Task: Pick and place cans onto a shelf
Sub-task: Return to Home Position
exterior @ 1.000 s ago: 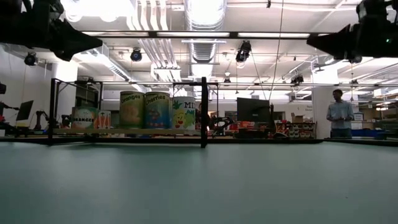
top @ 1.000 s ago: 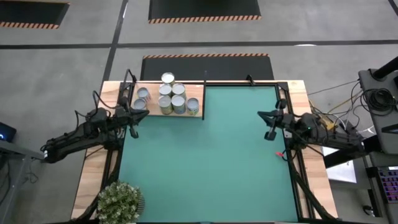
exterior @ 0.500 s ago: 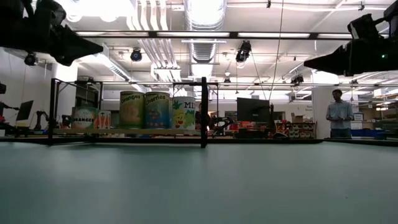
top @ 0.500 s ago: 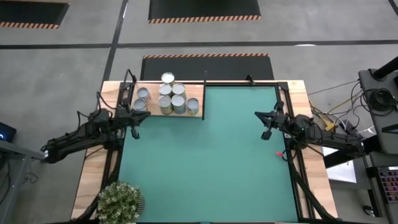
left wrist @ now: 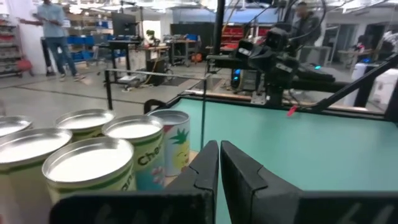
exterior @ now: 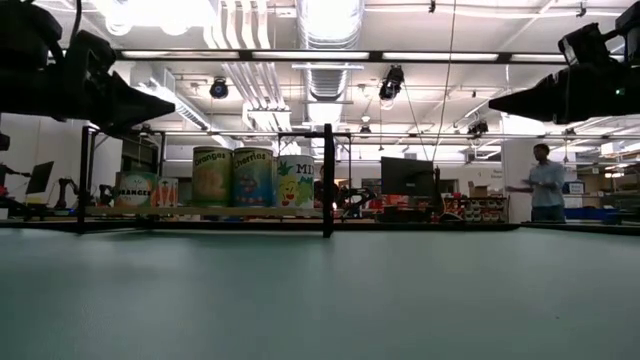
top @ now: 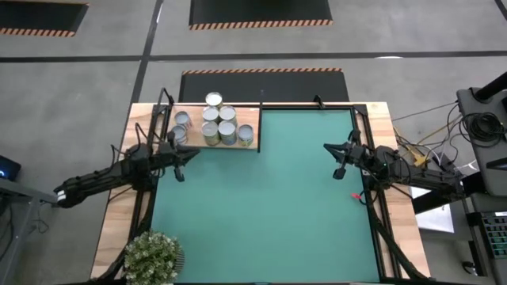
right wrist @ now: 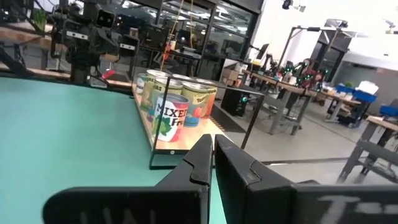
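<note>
Several cans [top: 218, 123] stand close together on the light-wood shelf [top: 247, 115] at the table's far left corner, resting on their bases. They also show in the low view [exterior: 235, 177], the left wrist view [left wrist: 106, 149] and the right wrist view [right wrist: 171, 99]. My left gripper [top: 181, 172] is shut and empty above the green mat, just near of the shelf's near edge. My right gripper [top: 337, 172] is shut and empty above the mat's right side, far from the cans.
A thin black frame [exterior: 327, 180] rims the shelf, with an upright post at its right corner. A potted plant [top: 150, 257] stands at the near left corner. The green mat [top: 261, 214] lies bare between the arms. A person [exterior: 545, 180] stands in the room behind.
My left gripper has gone toward the table's right edge and a little down, along the shelf's near edge. My right gripper has gone a little down. The cans have not moved.
</note>
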You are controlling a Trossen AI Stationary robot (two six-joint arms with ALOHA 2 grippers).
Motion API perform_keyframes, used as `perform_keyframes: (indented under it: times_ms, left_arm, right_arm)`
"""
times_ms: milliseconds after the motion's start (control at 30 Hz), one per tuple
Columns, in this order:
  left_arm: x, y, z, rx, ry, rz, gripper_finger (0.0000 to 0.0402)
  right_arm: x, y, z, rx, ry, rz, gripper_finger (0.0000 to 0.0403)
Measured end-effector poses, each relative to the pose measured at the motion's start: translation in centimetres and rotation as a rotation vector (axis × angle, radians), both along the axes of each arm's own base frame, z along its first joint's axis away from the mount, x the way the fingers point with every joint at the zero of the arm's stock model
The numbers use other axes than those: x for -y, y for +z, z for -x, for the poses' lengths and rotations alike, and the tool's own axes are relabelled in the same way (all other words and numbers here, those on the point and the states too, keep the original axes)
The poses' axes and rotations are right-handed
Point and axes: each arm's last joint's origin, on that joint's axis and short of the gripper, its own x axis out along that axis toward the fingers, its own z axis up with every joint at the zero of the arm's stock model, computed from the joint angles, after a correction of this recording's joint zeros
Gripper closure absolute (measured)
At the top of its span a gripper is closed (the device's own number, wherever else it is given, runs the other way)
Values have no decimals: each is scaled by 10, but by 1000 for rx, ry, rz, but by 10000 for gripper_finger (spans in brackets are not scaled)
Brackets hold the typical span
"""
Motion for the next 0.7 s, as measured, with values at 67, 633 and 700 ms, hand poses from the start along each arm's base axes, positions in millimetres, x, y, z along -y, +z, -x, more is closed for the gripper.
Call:
perform_keyframes:
  times_ms: [67, 633, 700]
  left_arm:
    - [0, 0, 0, 6, -8, 6, 402]
    - [1, 7, 1, 18, -14, 15, 402]
    - [1, 7, 1, 19, -14, 15, 402]
  right_arm:
    - [0, 0, 0, 5, 0, -15, 394]
    - [1, -2, -2, -19, -7, -24, 394]
    - [1, -2, -2, -19, -7, -23, 394]
